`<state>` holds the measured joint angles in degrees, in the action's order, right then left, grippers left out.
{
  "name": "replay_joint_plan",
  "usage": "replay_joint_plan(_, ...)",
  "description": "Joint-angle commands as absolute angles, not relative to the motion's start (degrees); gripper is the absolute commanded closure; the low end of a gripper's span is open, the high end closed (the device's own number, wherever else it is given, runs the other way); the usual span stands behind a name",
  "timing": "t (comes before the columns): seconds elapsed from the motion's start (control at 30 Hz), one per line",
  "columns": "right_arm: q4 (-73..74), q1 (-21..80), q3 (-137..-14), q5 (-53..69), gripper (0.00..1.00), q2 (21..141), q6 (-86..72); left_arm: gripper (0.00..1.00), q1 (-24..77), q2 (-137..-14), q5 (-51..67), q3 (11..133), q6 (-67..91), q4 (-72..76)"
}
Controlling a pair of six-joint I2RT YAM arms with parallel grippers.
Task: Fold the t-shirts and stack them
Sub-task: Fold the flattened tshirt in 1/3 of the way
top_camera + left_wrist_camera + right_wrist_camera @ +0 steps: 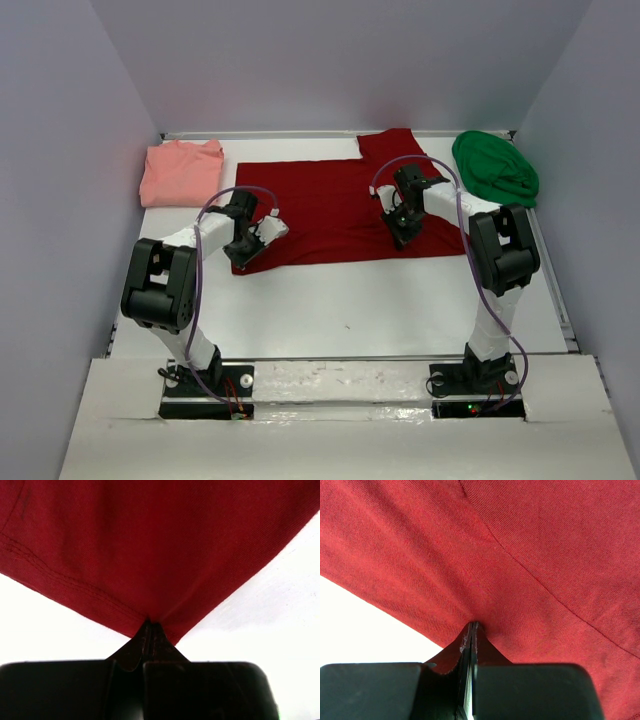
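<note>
Arm bases (205,385) stand at the near edge of the table (350,310).

Left gripper (149,627): jaws pressed together on the near-left corner of the dark red t-shirt (330,210), with only the tip of the hem (65,580) caught between them.

Right gripper (472,625): jaws likewise clamped on a small pinch of the same shirt, at its near edge toward the right.

The shirt lies spread flat across the middle of the table. The salmon-pink t-shirt (182,172) lies folded at the far left corner, and the green t-shirt (495,168) lies bunched at the far right corner.

Risks, as judged:
- The left bite is shallow, so the corner could slip out if the arms pull apart or lift unevenly.
- Whether the right pinch holds both layers cannot be told. With one layer only, the fold would come out skewed.
- A fold carried toward the far edge could drag cloth against the green t-shirt nearby.
</note>
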<state>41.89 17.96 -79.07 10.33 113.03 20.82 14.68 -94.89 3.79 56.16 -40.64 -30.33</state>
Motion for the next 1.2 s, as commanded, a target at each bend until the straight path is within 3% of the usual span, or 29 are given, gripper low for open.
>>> replay_joint_plan(0.0, 40.0, 17.4, -76.6, 7.0, 1.00, 118.5, 22.3, 1.00, 15.0, -93.6, 1.9, 57.6, -41.5, -33.6)
replay_joint_plan(0.73, 40.3, 17.4, -76.9, 7.0, 1.00, 118.7, 22.5, 1.00, 17.0, -91.8, -8.1, 59.1, -42.5, -33.4)
replay_joint_plan(1.17, 40.3, 17.4, -76.4, 6.8, 1.00, 118.4, 22.6, 1.00, 18.8, -98.1, -13.7, 55.8, -38.1, -23.7)
